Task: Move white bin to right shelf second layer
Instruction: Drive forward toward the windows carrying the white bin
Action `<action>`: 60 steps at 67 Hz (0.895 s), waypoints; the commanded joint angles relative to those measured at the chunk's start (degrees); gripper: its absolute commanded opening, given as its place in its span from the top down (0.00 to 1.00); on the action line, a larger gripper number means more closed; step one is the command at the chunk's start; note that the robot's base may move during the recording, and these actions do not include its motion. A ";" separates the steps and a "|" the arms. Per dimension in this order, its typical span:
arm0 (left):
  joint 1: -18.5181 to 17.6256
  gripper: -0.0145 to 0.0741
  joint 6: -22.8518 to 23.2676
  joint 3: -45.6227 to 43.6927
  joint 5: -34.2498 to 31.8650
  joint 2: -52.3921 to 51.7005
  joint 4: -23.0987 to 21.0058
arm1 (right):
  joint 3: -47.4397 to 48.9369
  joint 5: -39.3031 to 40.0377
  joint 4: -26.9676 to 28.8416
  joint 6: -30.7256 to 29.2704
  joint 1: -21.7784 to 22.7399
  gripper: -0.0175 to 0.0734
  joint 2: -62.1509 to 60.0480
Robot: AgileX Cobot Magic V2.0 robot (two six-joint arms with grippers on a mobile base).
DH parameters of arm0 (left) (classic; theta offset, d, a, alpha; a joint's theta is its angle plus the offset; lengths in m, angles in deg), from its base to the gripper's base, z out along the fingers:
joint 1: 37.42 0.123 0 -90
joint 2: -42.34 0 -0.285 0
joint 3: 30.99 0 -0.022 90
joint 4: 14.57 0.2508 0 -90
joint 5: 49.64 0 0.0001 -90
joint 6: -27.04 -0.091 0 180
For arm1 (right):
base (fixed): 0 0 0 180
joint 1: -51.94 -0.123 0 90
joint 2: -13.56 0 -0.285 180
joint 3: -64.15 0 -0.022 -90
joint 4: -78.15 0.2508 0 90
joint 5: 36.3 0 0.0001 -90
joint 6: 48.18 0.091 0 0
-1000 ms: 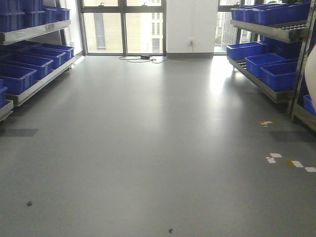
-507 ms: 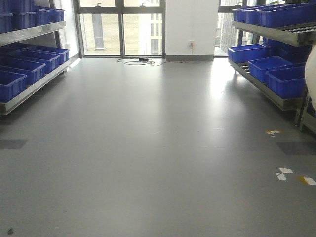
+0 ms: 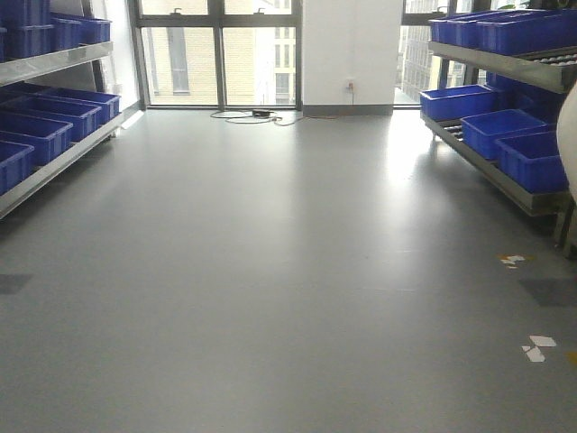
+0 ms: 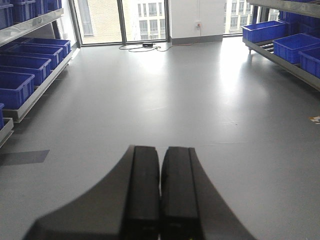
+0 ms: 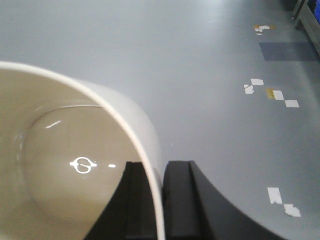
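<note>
**White bin held up over the floor**

A big grey floor (image 3: pixel 270 271) fills most of the front view. A left shelf (image 3: pixel 54 63) runs down one side and the right shelf (image 3: pixel 505 65) runs down the other. Two levels of the right shelf show. The top one has little rollers at its far right end. At the back are tall windows (image 3: pixel 216 54) and a white wall (image 3: pixel 352 45).

Blue crates (image 3: pixel 527 158) sit on both shelves, on each level that shows.

The bin (image 5: pixel 75 150) is not on a shelf. It is up in the air over the floor, with its mouth turned toward the right wrist camera. It is shiny and cream-white inside. In the front view only a curved bit of it (image 3: pixel 570 135) shows at the right edge, in front of the right shelf.

The right gripper (image 5: pixel 161 172) is clamped on the bin's wall. One finger is inside the bin and one is outside.

The left gripper (image 4: pixel 160 165) has its two fingers pressed together with nothing between them. It points out over the floor.

Small white tape bits (image 3: pixel 538 347) lie on the floor near the right shelf. A thin cable (image 3: pixel 257 115) lies by the windows.
</note>
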 commanded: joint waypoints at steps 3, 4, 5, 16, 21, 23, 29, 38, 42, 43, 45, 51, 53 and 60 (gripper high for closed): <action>-0.30 0.74 0.30 2.11 -4.99 -0.79 0.00 | 1.69 5.13 0.42 0.06 0.22 0.75 0.06; -0.30 0.74 0.30 2.11 -4.99 -0.79 0.00 | 1.69 5.13 0.42 0.06 0.22 0.75 0.06; -0.30 0.74 0.30 2.11 -4.99 -0.79 0.00 | 1.69 5.13 0.42 0.06 0.22 0.75 0.06; -0.30 0.74 0.30 2.11 -4.99 -0.79 0.00 | 1.69 5.13 0.42 0.06 0.22 0.75 0.06; -0.30 0.74 0.30 2.11 -4.99 -0.79 0.00 | 1.69 5.13 0.42 0.06 0.22 0.75 0.06; -0.30 0.74 0.30 2.11 -4.99 -0.79 0.00 | 1.69 5.13 0.42 0.06 0.22 0.75 0.06; -0.30 0.74 0.30 2.11 -4.99 -0.79 0.00 | 1.69 5.13 0.42 0.06 0.22 0.75 0.06; -0.30 0.74 0.30 2.11 -4.99 -0.79 0.00 | 1.69 5.13 0.42 0.06 0.22 0.75 0.06; -0.30 0.74 0.30 2.11 -4.99 -0.79 0.00 | 1.69 5.13 0.42 0.06 0.22 0.75 0.06; -0.30 0.74 0.30 2.11 -4.99 -0.79 0.00 | 1.69 5.13 0.42 0.06 0.22 0.75 0.06; -0.30 0.74 0.30 2.11 -4.99 -0.79 0.00 | 1.69 5.13 0.42 0.06 0.22 0.75 0.06; -0.30 0.74 0.30 2.11 -4.99 -0.79 0.00 | 1.69 5.13 0.42 0.06 0.22 0.75 0.06; -0.30 0.74 0.30 2.11 -4.99 -0.79 0.00 | 1.69 5.13 0.42 0.06 0.22 0.75 0.06; -0.30 0.74 0.30 2.11 -4.99 -0.79 0.00 | 1.69 5.13 0.42 0.06 0.22 0.75 0.06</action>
